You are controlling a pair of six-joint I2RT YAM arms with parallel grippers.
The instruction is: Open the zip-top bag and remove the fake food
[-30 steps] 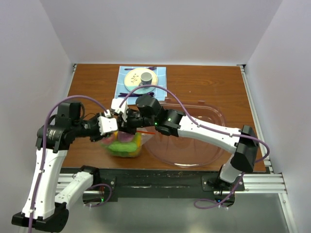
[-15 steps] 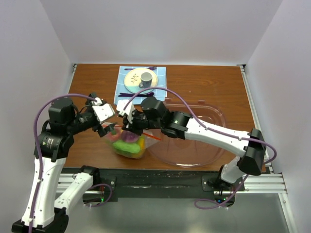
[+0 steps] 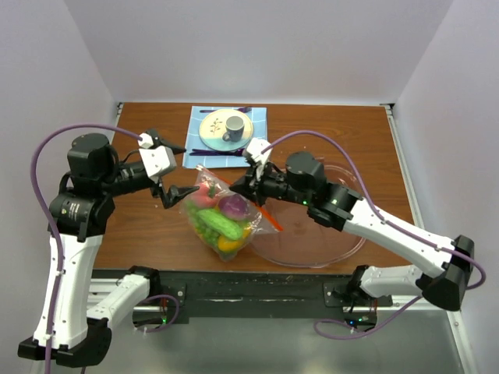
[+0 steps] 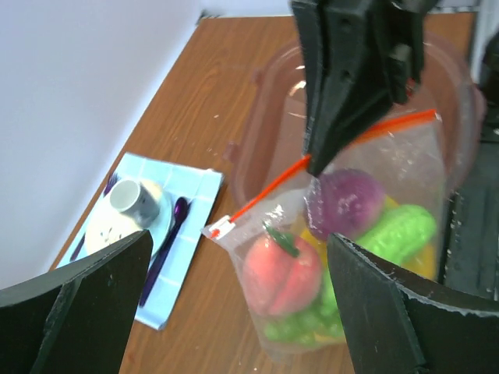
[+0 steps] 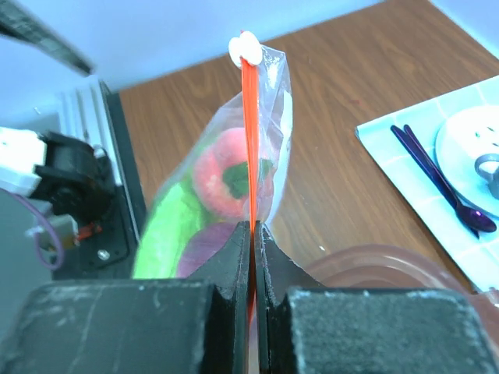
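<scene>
The zip-top bag (image 3: 222,214) is clear with an orange-red zipper strip (image 5: 249,132) along its top edge, and it hangs lifted over the table. The fake food inside includes a pink peach (image 4: 279,273), a purple piece (image 4: 343,204) and a green piece (image 4: 399,231). My right gripper (image 3: 248,185) is shut on the zipper strip, its jaws pinching it edge-on (image 5: 253,234). My left gripper (image 3: 178,170) is open and empty just left of the bag, the bag's corner (image 4: 222,227) between its fingers' line of view.
A large clear pinkish bowl (image 3: 335,234) lies right of the bag, under my right arm. A blue mat with a round plate (image 3: 218,125), grey cup (image 3: 232,125) and purple cutlery (image 4: 165,245) sits at the back.
My left gripper let go of the bag and drew up and toward the back of the table. My right gripper moved right, pulling the bag up and rightward with it.
</scene>
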